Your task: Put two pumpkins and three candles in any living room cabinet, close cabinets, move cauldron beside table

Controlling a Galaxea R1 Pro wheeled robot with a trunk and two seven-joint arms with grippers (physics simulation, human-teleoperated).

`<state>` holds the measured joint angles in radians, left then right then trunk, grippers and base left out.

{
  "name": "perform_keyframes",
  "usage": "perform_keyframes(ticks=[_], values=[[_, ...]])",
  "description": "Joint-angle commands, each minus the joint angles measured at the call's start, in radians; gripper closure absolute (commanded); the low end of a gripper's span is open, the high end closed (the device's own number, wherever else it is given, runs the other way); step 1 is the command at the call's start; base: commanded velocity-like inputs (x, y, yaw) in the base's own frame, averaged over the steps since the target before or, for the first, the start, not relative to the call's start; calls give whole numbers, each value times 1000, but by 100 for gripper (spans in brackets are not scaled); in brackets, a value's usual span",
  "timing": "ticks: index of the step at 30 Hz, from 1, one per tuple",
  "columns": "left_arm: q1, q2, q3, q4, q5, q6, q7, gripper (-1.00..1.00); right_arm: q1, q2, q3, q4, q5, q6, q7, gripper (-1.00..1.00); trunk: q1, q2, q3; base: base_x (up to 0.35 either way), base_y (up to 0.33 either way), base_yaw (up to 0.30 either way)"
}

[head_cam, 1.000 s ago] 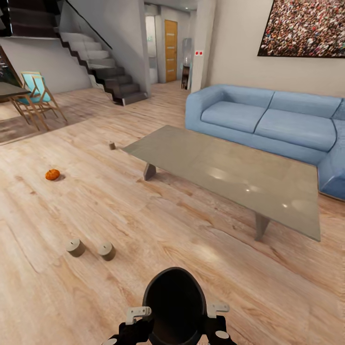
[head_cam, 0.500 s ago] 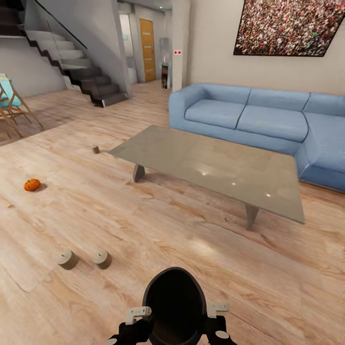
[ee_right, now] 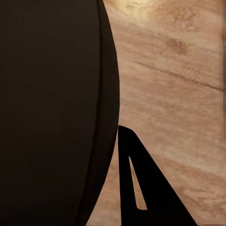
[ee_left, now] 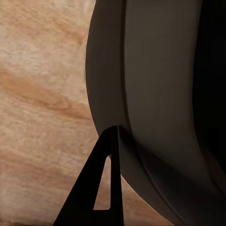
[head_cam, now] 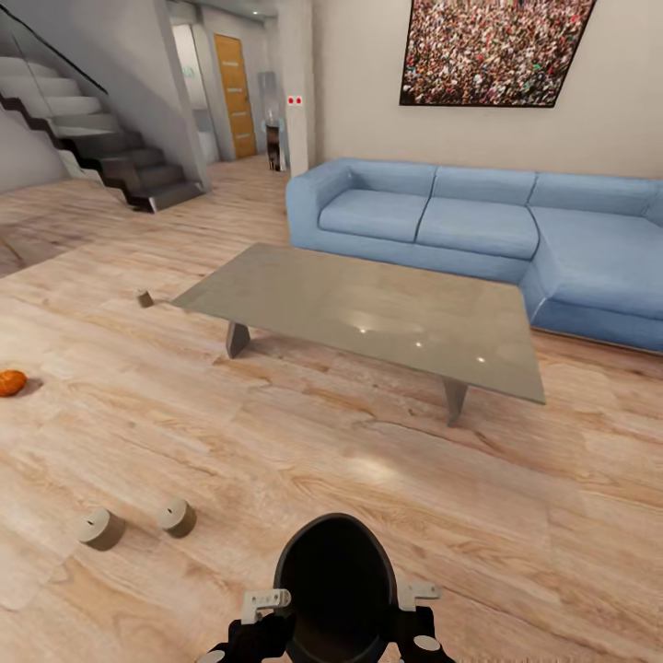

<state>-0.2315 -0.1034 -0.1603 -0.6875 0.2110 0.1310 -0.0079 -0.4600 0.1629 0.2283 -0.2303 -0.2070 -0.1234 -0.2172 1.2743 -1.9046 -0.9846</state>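
Head view: a light wood-plank floor (head_cam: 304, 442) runs through the living room to a blue sofa (head_cam: 460, 221) against the off-white wall, under a large crowd picture (head_cam: 493, 51). A low grey table (head_cam: 368, 318) stands in front of the sofa. A dark staircase (head_cam: 101, 152) rises at far left. Two candles (head_cam: 101, 529) (head_cam: 176, 517) stand upright on the floor near each other; a third candle (head_cam: 145, 298) sits just off the table's far corner. A pumpkin (head_cam: 11, 382) rests at the left edge. The black cauldron (head_cam: 336, 585) is held low between the left gripper (head_cam: 262, 608) and right gripper (head_cam: 414, 597), one at each side.

Left wrist view: a dark finger (ee_left: 101, 188) touches the cauldron's wall (ee_left: 155, 94) above the floor; the grip cannot be told.

Right wrist view: a finger (ee_right: 141, 188) lies just beside the cauldron (ee_right: 52, 108); likewise unclear.
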Motion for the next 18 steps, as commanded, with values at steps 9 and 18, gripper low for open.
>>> perform_keyframes(ticks=[9, 18], values=[[0, 2, -2, -3, 8, 6, -1, 100, -2, 0, 9, 0, -14, -2, 1, 100, 0, 0, -1, 0, 49, -265], [0, 2, -2, -2, 8, 6, -1, 100, -2, 0, 9, 0, -14, -2, 1, 100, 0, 0, -1, 0, 1, -265]])
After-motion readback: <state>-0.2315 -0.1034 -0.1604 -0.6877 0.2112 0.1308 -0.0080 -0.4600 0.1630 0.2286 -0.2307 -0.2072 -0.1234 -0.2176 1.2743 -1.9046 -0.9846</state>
